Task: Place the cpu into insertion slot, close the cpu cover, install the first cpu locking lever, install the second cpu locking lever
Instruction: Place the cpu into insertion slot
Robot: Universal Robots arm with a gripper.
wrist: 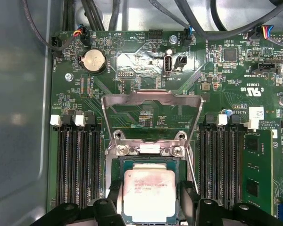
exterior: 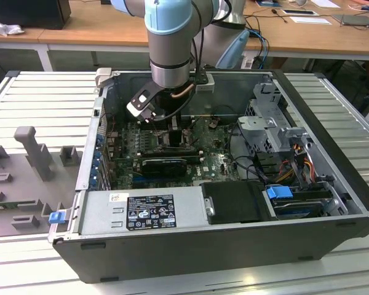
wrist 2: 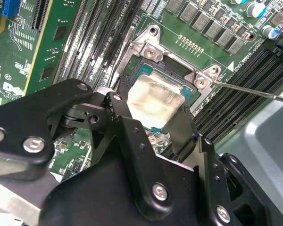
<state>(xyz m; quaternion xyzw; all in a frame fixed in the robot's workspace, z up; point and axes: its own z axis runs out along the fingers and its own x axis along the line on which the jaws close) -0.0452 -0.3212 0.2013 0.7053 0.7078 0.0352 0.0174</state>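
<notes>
The first step looks all but finished. The cpu [wrist: 149, 192] lies inside the slot [wrist 2: 178, 69], silver top up and square to the rim, though I cannot tell whether it is fully seated or a touch proud. The gripper [wrist: 150, 195] is open around it, with one black finger [wrist 2: 117, 104] beside one edge and its partner beside the opposite edge, so I judge the chip let go. The other three steps are not done. The cover [wrist: 151, 97] stands swung up on its hinge at the far side of the slot, with bare board showing through its cut-out. A thin lever [wrist 2: 254, 92] juts free from the slot's corner, unlatched; I cannot make out the second lever with confidence. As for containers, the open case [exterior: 203, 246] holds the board [exterior: 216, 163]. The arm reaches down into its far part, toward the exterior view's left. The slot on that board holds only the cpu, and rows of long black memory slots [wrist: 78, 165] lie on either side.
</notes>
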